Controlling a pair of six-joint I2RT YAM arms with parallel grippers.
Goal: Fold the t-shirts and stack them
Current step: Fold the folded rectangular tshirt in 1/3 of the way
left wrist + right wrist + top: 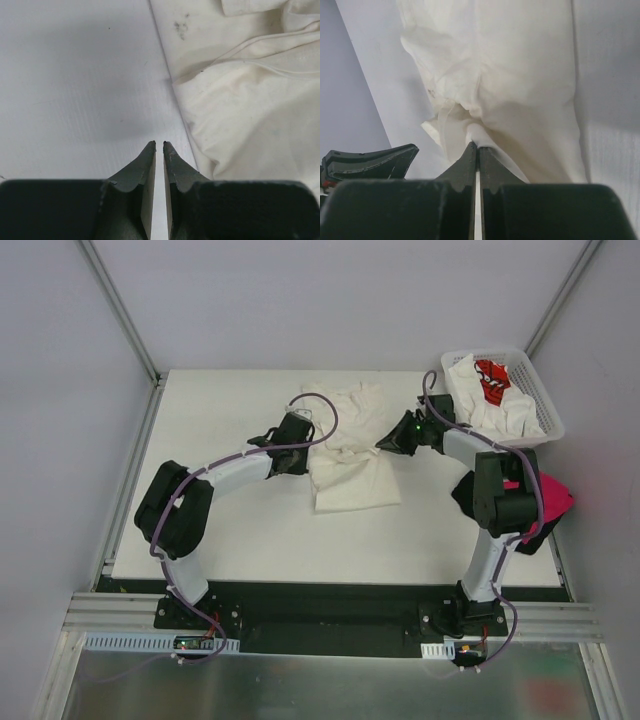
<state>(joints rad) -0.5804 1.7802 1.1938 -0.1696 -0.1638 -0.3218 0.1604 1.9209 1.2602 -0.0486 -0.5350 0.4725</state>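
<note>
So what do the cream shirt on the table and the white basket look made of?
Cream t-shirt: soft matte cloth, probably cotton knit; it wrinkles, folds, shows seams. Basket: likely rigid white plastic, smooth finish; moulded open lattice walls.

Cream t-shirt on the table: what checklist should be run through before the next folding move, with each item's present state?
1. Right fingers shut on the cream t-shirt, at its bunched edge: ok.
2. Left fingers gripping cloth: not ok; closed on nothing, over bare table beside the shirt's edge.
3. Shirt lying flat: not ok; its far part is crumpled.
4. Basket emptied: not ok; shirts inside, including the red-printed t-shirt.
5. Magenta t-shirt clear of the right arm: cannot tell; the arm partly hides it.
</note>
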